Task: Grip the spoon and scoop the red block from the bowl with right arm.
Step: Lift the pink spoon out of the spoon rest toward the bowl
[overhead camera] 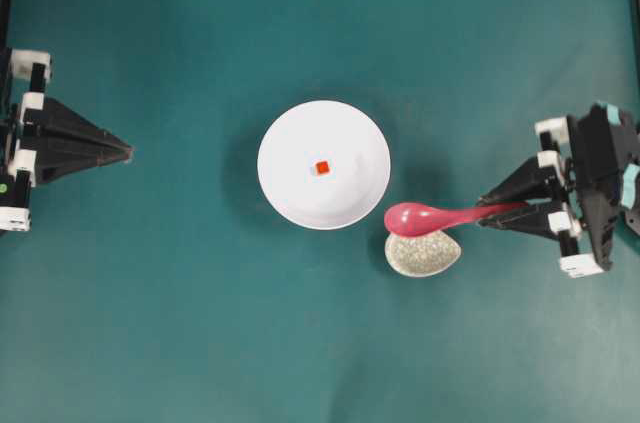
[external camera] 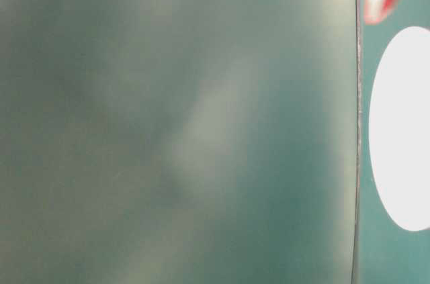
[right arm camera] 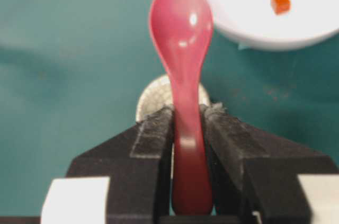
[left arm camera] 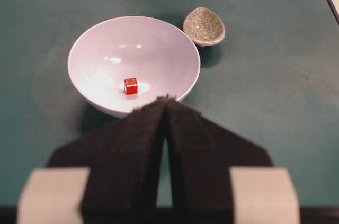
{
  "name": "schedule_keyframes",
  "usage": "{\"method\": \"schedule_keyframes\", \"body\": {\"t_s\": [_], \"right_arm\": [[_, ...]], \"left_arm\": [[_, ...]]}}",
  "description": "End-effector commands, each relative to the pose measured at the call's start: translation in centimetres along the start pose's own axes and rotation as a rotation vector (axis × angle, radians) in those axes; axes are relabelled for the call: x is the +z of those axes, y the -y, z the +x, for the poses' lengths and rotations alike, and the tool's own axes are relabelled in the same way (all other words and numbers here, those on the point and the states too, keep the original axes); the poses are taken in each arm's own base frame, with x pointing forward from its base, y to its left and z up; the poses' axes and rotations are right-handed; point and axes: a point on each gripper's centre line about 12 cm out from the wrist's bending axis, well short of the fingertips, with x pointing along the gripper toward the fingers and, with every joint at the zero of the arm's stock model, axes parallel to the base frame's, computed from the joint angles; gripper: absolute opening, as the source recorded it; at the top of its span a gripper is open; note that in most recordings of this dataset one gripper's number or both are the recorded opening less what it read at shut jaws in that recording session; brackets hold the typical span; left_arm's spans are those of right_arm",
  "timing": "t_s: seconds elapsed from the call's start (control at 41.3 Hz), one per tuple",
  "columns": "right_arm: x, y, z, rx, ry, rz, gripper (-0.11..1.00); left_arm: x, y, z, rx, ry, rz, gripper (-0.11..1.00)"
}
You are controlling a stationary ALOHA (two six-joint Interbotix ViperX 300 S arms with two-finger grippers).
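Observation:
The pink-red spoon (overhead camera: 430,215) hangs above the speckled spoon rest, its handle clamped between the jaws of my right gripper (overhead camera: 488,213). In the right wrist view the spoon (right arm camera: 183,38) points forward from the gripper (right arm camera: 186,112), its scoop just short of the white bowl (right arm camera: 312,28). The bowl (overhead camera: 300,188) stands mid-table with the tiny red block (overhead camera: 322,167) at its bottom; both show in the left wrist view, bowl (left arm camera: 90,49) and block (left arm camera: 131,86). My left gripper (overhead camera: 128,152) rests shut at the far left, its tips (left arm camera: 167,98) before the bowl's near rim.
A speckled beige spoon rest (overhead camera: 423,254) lies just right of the bowl, under the spoon's scoop. The table is a teal mat (overhead camera: 200,323). The table-level view is mostly a blurred teal surface with the bowl (external camera: 403,129) at its right edge.

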Motion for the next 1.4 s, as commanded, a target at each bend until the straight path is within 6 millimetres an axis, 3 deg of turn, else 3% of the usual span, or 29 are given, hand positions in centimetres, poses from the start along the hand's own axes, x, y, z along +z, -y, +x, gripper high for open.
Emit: {"method": "schedule_keyframes", "body": {"t_s": [0.0,0.315,0.895,1.186,1.379], "right_arm": [[2.7,0.1,-0.9,0.004,0.003,0.004,0.24],[6.6,1.1,-3.2,-0.019,-0.079,-0.011,0.24],[11.4,1.9,-4.4,-0.066,-0.043,0.017,0.24],[11.3,3.9,-3.2,-0.141,-0.103,0.321,0.24],[10.9,4.4,-2.5,-0.178,-0.184,0.339,0.24]], "left_arm": [[1.2,0.1,0.0,-0.003,0.029,0.005,-0.01],[1.2,0.1,0.0,-0.002,0.026,0.007,-0.01],[1.2,0.1,-0.1,-0.003,0.029,0.007,-0.01],[1.3,0.1,-0.1,-0.003,0.034,0.008,-0.01],[1.2,0.1,-0.1,-0.003,0.031,0.008,-0.01]]}}
